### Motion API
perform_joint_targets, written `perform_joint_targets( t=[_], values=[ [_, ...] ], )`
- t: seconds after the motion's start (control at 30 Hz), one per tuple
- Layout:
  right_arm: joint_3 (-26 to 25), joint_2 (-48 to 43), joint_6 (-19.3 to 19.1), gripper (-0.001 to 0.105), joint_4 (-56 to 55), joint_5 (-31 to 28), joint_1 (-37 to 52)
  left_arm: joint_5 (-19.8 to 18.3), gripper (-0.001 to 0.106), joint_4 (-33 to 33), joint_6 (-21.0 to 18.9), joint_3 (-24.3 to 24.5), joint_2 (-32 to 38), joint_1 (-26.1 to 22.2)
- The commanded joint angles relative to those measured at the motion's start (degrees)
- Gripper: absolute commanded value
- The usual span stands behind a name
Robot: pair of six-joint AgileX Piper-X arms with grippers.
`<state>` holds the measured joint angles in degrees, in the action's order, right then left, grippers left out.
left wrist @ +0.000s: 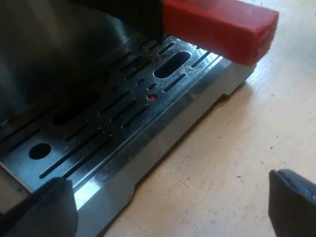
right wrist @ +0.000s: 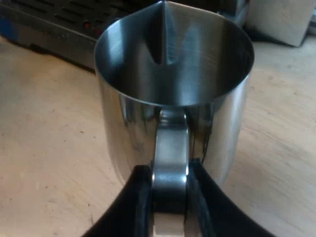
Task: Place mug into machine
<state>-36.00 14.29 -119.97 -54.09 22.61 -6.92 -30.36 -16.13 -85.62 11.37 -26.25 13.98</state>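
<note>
The right claw (right wrist: 169,173) is closed on the handle (right wrist: 170,143) of the steel mug (right wrist: 173,89), its 2 fingers pinching the metal strap from both sides. The mug is upright, short of the espresso machine's drip tray (right wrist: 54,19), with its spout toward the tray. Whether its base touches the worktop (right wrist: 44,148) cannot be told. The left claw (left wrist: 168,212) hangs spread wide and empty just beside the drip tray's front edge, and the holder's red handle end (left wrist: 217,27) juts over the tray. Likely trouble: the pinch on a narrow, smooth handle could let the mug swing or tip, its rim could knock the red end, its base could catch the tray's edge, and the left claw sits near its path.
</note>
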Motion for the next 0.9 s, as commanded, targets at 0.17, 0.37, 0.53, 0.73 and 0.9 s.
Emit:
perform_joint_targets(
  t=[0.17,0.37,0.53,0.73,0.9],
  values=[
    [-0.3,7.7,2.4,0.0,11.8,-4.3,-10.2,-0.3,0.08,1.0,-0.7,0.1,0.0,0.0],
    [-0.3,14.7,3.9,0.0,17.5,-10.7,-20.3,-0.3,0.08,1.0,-0.7,0.1,0.0,0.0],
    [-0.3,20.2,8.1,0.0,25.3,-17.9,-29.1,-0.3,0.08,1.0,-0.7,0.1,0.0,0.0],
    [-0.3,27.3,10.8,0.0,31.5,-22.6,-36.1,-0.3,0.08,1.0,-0.7,0.1,0.0,0.0],
    [-0.3,33.0,15.2,0.0,40.3,-24.2,-38.2,-0.3,0.08,1.0,0.2,0.1,0.0,0.0]
  ],
)
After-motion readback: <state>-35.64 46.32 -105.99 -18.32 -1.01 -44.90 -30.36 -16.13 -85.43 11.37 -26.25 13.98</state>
